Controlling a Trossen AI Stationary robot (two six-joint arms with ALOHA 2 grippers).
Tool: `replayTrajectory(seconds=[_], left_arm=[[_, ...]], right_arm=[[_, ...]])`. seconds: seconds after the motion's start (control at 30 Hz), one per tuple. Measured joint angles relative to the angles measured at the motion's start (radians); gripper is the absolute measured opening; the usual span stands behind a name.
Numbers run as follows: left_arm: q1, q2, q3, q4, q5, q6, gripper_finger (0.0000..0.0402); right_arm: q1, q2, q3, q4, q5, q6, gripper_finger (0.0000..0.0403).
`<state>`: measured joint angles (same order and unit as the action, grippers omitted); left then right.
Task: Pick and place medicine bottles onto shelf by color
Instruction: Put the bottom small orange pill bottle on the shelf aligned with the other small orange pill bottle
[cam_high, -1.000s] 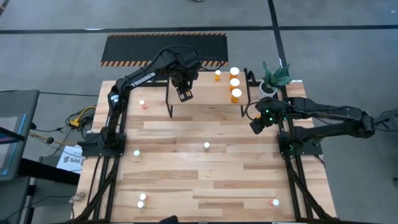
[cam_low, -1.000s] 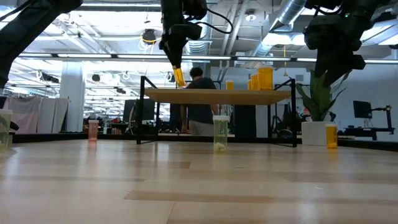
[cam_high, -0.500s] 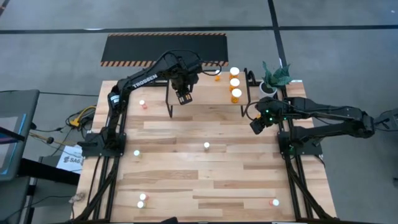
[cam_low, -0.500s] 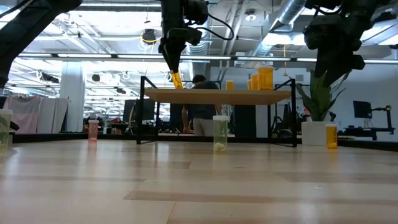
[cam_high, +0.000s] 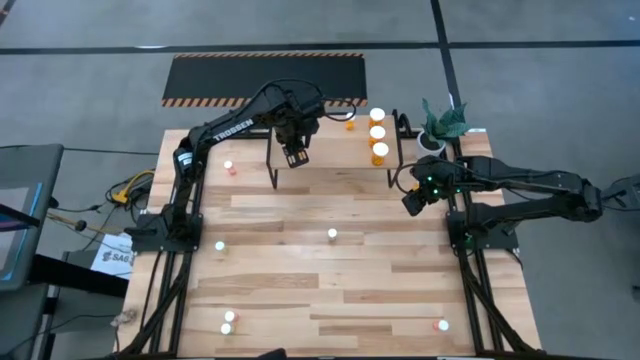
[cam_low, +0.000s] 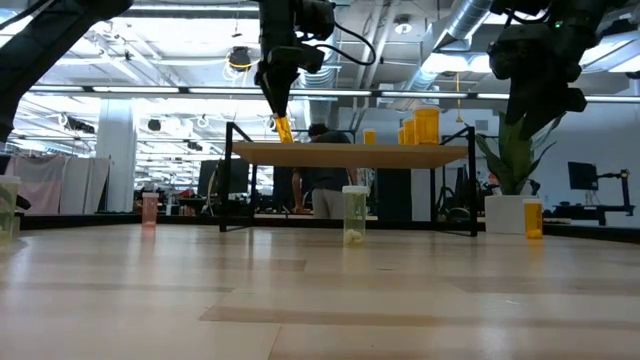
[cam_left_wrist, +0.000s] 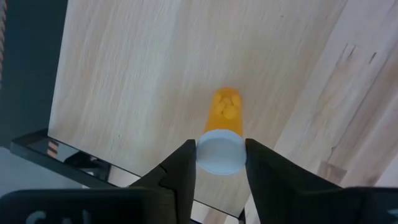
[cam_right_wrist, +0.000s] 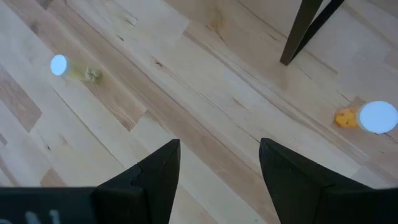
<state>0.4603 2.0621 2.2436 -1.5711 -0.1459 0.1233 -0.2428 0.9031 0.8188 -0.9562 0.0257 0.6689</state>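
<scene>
High view: "TROSSEN" lettering marks the left arm.

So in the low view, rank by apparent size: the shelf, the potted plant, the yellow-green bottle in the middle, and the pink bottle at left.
1. The shelf, widest by far.
2. The potted plant.
3. The yellow-green bottle.
4. The pink bottle, smallest, though it stands farther from the camera, so the gap to the yellow-green one is unsure.

Shelf left half: an orange bottle is there, between the left gripper's fingers.
Shelf right end: three orange bottles crowd it.
Table middle: open, one yellow-green bottle standing.
</scene>
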Motion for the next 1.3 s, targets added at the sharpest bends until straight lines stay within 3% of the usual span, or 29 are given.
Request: replayTrajectory(seconds=[0.57, 0.83, 1.03, 1.17, 1.3], left_arm=[[-0.002, -0.006, 0.0, 0.018, -0.027, 0.014, 0.0199], [0.0, -0.078, 0.0, 0.015, -0.08, -0.025, 0.0206], [0.003, -0.197, -0.018, 0.043, -0.063, -0.036, 0.0206], [0.004, -0.323, -0.13, 0.137, -0.015, -0.045, 0.0206], [-0.001, -0.518, -0.396, 0.312, 0.084, -0.059, 0.0206]], right_arm=[[0.0, 0.0, 0.0, 0.0, 0.0, 0.0, 0.0238], [0.0, 0.0, 0.001, 0.03, -0.02, 0.011, 0.0238], [0.03, 0.0, 0.083, 0.107, -0.07, -0.004, 0.0238], [0.077, 0.0, 0.178, 0.213, -0.073, -0.068, 0.0238], [0.114, 0.029, 0.27, 0.373, -0.058, -0.156, 0.0238]])
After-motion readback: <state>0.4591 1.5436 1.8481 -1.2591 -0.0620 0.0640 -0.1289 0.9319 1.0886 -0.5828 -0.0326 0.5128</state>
